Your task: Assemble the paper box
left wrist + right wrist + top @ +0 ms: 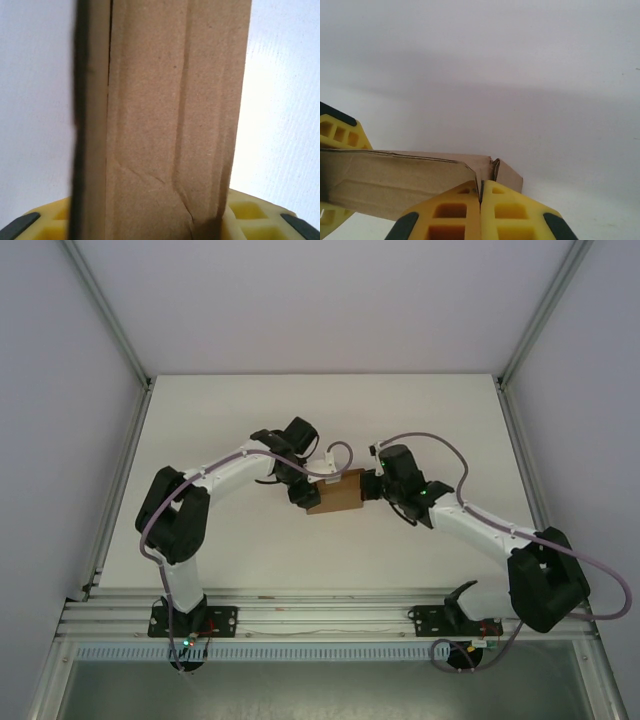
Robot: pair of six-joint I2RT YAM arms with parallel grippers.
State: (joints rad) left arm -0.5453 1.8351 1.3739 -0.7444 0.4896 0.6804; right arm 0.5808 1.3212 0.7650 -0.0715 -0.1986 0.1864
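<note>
The paper box (337,493), a small plain brown cardboard box, is held above the middle of the table between both arms. My left gripper (310,490) grips its left end. In the left wrist view the box (170,125) stands upright between the yellow fingers (255,217), creased near the bottom. My right gripper (368,487) meets the box's right end. Its yellow fingers (455,210) are pressed together, with the thin edge of a box flap (395,185) pinched in their seam.
The white table (230,410) lies beneath, bounded by white walls and metal frame posts (110,320). The left gripper's yellow fingers (340,132) appear at the left edge of the right wrist view, on either side of the box.
</note>
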